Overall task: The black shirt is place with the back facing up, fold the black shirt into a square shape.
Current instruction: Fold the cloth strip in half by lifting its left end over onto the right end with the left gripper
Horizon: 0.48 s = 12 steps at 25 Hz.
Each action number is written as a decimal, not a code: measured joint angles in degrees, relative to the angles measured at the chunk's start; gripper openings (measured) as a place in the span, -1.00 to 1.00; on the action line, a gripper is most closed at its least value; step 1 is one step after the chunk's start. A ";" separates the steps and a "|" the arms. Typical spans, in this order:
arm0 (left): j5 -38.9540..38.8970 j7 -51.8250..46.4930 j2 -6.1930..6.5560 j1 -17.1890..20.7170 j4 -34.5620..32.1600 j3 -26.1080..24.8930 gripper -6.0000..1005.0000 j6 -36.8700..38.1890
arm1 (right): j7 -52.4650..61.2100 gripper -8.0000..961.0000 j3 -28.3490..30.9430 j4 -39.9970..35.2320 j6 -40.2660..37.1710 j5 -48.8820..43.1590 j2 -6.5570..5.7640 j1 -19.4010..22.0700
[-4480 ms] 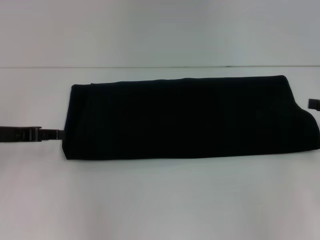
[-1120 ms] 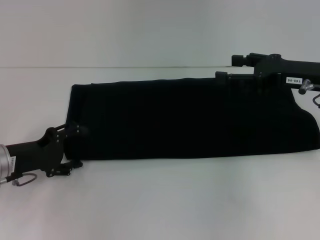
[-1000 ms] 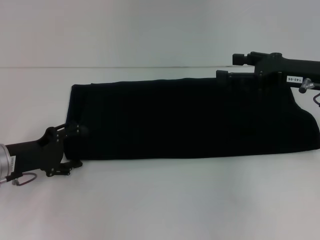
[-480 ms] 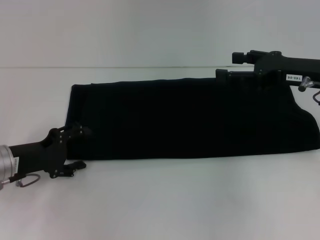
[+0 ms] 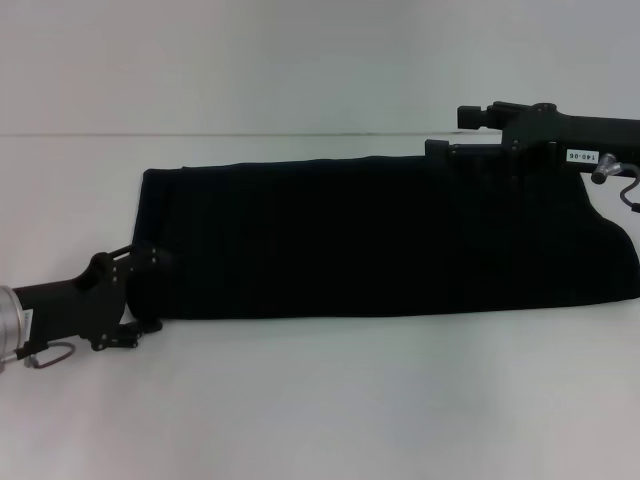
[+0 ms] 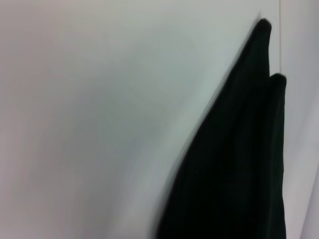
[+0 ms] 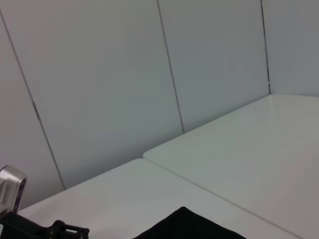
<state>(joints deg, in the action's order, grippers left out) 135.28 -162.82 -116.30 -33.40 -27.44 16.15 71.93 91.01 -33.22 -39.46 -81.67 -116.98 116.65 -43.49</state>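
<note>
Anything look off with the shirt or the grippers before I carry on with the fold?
Nothing stands out. The black shirt lies flat on the white table as a long folded band, edges fairly even. The left gripper is at its near left corner, the right gripper at its far right edge.

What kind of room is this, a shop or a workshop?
Probably a robot test lab rather than a shop: a bare white table, plain panelled walls, and two robot grippers, left gripper and right gripper, at the ends of a folded black shirt.
</note>
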 joint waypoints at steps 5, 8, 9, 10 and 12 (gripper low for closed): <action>-0.05 0.79 0.29 -0.71 -0.19 0.05 0.92 -1.15 | 0.06 0.87 0.09 0.00 -0.20 0.00 0.12 -0.02; 0.24 1.34 0.56 -1.51 -0.21 0.34 0.92 -1.43 | 0.07 0.87 0.12 0.00 -0.28 0.00 0.14 -0.02; 0.36 1.51 0.67 -1.74 -0.20 0.35 0.92 -1.52 | 0.09 0.87 0.10 0.00 -0.28 0.00 0.14 -0.02; 0.37 1.57 0.72 -1.84 -0.17 0.35 0.92 -1.57 | 0.09 0.87 0.10 0.00 -0.28 0.00 0.13 -0.02; 0.41 1.87 0.82 -2.03 -0.08 0.40 0.92 -1.65 | 0.09 0.87 0.14 0.00 -0.28 0.00 0.09 -0.02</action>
<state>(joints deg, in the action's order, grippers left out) 135.69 -160.94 -115.48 -35.42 -27.53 16.54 70.28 91.11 -33.08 -39.46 -81.95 -116.98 116.74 -43.51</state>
